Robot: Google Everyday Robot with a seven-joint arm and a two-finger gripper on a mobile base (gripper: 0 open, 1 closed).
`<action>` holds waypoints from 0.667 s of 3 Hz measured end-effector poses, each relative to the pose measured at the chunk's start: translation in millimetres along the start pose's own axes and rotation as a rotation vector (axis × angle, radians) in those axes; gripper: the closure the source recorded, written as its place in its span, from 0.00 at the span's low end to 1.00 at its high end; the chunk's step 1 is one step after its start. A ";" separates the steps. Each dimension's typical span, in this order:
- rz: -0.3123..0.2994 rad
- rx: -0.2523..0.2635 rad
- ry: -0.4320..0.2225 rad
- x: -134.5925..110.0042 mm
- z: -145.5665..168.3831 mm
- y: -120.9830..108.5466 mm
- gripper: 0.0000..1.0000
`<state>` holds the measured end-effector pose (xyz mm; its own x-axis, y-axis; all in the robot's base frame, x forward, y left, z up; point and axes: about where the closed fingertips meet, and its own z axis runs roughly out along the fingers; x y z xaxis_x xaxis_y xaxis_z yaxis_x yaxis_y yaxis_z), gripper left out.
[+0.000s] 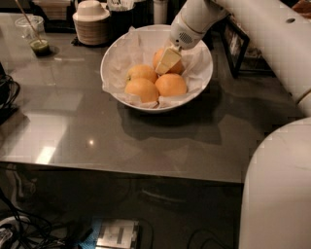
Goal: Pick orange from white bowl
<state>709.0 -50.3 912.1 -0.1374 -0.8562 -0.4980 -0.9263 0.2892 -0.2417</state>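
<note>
The white bowl (pixel 108 58), lined with crinkled white paper, stands on the grey table and holds several oranges. Two lie at the front (pixel 141 90) (pixel 171 84), one at the left (pixel 142 73) and one at the back (pixel 159 55). My gripper (pixel 164 67) reaches down into the bowl from the upper right. Its pale tip lies across the back orange and partly hides it. The white arm (pixel 194 19) runs up and to the right out of the bowl.
A stack of small beige bowls (pixel 91 22) and a dark utensil holder (pixel 121 12) stand behind the bowl. A plastic cup with green residue (pixel 36 38) is at the far left. The table's front edge (pixel 121 171) runs below, with cables underneath. My white body (pixel 277 194) fills the lower right.
</note>
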 end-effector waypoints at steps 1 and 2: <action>0.012 -0.003 -0.001 0.7 1.0 -0.4 0.65; 0.016 -0.005 0.000 -0.4 0.3 -1.1 0.56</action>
<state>710.2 -50.2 912.2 -0.1517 -0.8514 -0.5021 -0.9256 0.3006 -0.2300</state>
